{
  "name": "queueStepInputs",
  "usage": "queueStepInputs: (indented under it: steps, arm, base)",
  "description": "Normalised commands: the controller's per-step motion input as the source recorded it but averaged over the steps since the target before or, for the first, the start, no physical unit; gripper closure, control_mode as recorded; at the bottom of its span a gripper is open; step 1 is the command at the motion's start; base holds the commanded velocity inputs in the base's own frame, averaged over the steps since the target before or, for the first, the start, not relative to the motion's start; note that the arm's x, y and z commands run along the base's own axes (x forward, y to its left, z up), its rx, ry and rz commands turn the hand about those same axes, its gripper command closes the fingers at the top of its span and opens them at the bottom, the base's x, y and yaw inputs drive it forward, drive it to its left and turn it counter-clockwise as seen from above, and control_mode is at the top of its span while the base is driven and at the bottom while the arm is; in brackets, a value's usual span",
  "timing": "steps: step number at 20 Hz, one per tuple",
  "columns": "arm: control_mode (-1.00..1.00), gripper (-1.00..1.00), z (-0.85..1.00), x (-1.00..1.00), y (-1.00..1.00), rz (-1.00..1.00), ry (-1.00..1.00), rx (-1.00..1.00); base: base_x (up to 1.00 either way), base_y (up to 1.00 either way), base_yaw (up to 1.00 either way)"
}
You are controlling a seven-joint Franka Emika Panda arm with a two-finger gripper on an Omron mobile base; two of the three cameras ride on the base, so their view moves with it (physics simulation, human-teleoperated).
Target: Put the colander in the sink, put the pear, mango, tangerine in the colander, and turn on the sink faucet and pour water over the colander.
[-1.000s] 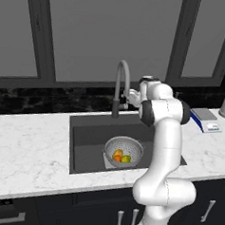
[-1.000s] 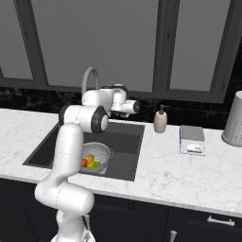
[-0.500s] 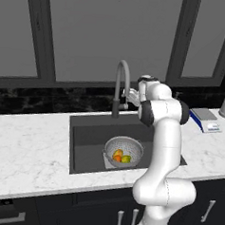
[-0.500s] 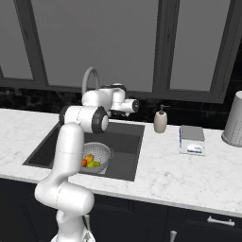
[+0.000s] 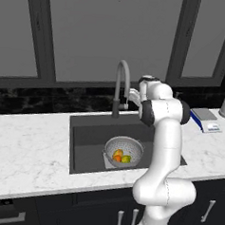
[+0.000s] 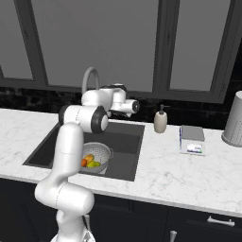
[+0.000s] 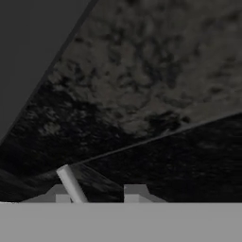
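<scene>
Beside the sink faucet (image 5: 121,81), the tool (image 5: 130,97), opening unclear.

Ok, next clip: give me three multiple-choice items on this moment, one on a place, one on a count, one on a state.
1. Where is the colander?
A. On the counter beside the soap bottle
B. In the sink
C. On the window sill

2. How many fruits can be made out in the colander?
A. One
B. Three
C. Six

3. Is water running from the sink faucet?
A. Yes, a blue stream falls on the fruit
B. Yes, it floods the counter
C. No stream is visible

Key: 1 B, the colander stands on the basin floor in both base views. 2 B, an orange, a yellow-green and a reddish fruit show. 3 C, nothing falls from the spout; the gripper is at the faucet's lever.
</scene>
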Motion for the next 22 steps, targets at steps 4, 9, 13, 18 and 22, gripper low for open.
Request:
queueStepInputs:
  steps: [4, 9, 13, 18, 22]
  arm:
    - [-1.00, 1.00, 0.00, -0.02, -1.00, -0.07, 0.00, 0.00]
    - [-1.00, 1.00, 0.00, -0.18, -1.00, -0.07, 0.00, 0.00]
    - [-1.00, 1.00, 0.00, -0.25, -1.00, -0.06, 0.00, 0.00]
    - [-1.00, 1.00, 0.04, -0.39, -0.80, -0.02, -0.02, 0.00]
    - [-1.00, 1.00, 0.31, -0.44, -0.48, -0.02, -0.10, 0.01]
  base:
    - [0.00, 0.00, 0.00]
    - [0.00, 0.00, 0.00]
    - [0.00, 0.00, 0.00]
    - [0.00, 0.00, 0.00]
    - [0.00, 0.00, 0.00]
